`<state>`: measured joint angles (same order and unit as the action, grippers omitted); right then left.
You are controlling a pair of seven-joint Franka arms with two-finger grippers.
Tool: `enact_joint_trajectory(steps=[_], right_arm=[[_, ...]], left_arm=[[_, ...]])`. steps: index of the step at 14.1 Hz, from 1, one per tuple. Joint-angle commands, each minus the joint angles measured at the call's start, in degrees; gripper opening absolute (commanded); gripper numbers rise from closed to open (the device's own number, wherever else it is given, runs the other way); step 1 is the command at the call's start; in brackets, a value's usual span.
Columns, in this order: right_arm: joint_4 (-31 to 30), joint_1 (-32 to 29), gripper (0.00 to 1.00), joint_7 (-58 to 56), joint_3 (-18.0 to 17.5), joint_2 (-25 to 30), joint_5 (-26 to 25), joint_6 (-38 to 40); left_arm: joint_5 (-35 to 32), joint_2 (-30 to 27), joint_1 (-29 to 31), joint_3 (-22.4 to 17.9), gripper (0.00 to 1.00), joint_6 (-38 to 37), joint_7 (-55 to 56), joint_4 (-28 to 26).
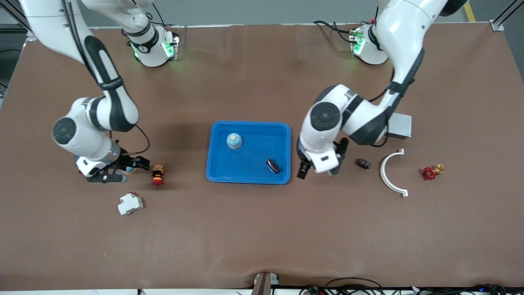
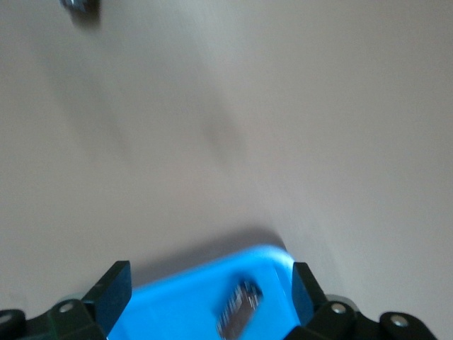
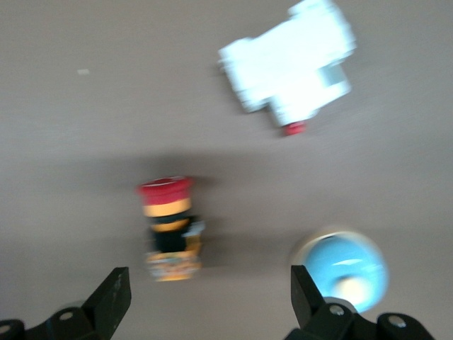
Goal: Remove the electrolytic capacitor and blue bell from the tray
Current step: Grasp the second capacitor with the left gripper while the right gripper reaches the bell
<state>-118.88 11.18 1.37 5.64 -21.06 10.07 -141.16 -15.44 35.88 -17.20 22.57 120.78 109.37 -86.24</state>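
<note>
So the blue tray (image 1: 249, 180) sits mid-table and has two things in it. The capacitor (image 1: 273, 165), a small dark cylinder, lies on its side in the corner nearer the front camera, toward the left arm's end. The bell (image 1: 234, 140), round and light blue with a pale top, stands in the tray toward the right arm's end, farther from the camera than the capacitor. They're well apart.

The left gripper (image 1: 317, 169) hangs right at the tray's edge on the left arm's end, fingers spread wide and holding nothing. In its wrist view the tray corner and the capacitor (image 2: 239, 315) show between the fingers (image 2: 113, 290).

The right gripper (image 1: 135, 166) is low over the table toward the right arm's end, also wide open and empty. Just beside it are a red-capped push button (image 1: 157, 175) and a second round blue thing (image 3: 347, 273) that looks like another bell. A white breaker (image 1: 130, 203) lies nearer the camera than the button.

Outside the tray at the left arm's end: a small dark part (image 1: 364, 163), a white curved bracket (image 1: 391, 172), a red valve (image 1: 430, 173) and a grey box (image 1: 400, 125).
</note>
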Motion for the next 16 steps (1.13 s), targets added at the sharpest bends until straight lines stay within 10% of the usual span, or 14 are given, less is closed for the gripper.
enact_joint_trajectory(steps=[1,5,16], right_arm=[[-0.47,6.03,1.0,10.89,0.52,1.2,0.74,0.8],[2.16,15.0,1.0,27.78,0.69,0.41,-0.4,0.89],[10.76,28.1,1.0,54.33,0.69,-7.66,-6.2,1.41]], left_arm=[[0.32,6.99,-4.85,-1.03,0.97,1.46,1.63,8.36],[-0.37,11.74,-7.59,-2.87,0.67,13.95,5.43,8.37],[-4.42,15.97,-9.79,-3.32,0.59,13.34,-2.24,7.32]])
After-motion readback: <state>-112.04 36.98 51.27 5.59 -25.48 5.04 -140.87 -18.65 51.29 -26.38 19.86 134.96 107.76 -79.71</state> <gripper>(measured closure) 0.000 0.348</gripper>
